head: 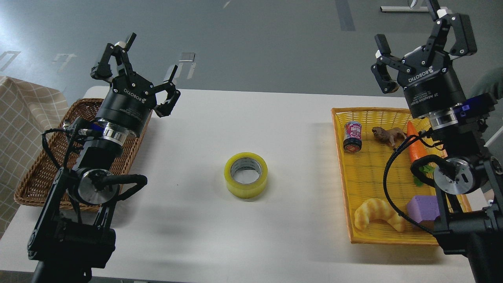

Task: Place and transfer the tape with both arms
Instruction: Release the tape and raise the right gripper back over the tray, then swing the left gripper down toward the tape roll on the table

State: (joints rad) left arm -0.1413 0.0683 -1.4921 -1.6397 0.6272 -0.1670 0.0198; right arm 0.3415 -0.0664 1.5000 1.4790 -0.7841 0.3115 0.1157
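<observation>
Lying nearest the camera inside the yellow woven plastic basket [342, 173] on the right are a golden croissant [377, 214] and a purple block [423, 208] just beside it, partly hidden by the right arm. A little farther, alone on the bare middle of the white table [251, 114], sits the wide roll of translucent yellow packing tape [246, 175], flat on its side with its whitish-grey core facing up, well apart from both baskets and both grippers. Farther back in the yellow basket lie an orange carrot [413, 145], a small brown animal figure [388, 135], possibly a lion, and a dark can with a red-and-white label [352, 136]. On the left, a brown wicker basket [39, 173] rests at the table's edge beside a checked beige cloth [23, 118]. Above it the left gripper [151, 67] hangs with its jaws spread wide, holding nothing. The right gripper [424, 49] is raised over the far right corner, its jaws likewise apart and empty.
</observation>
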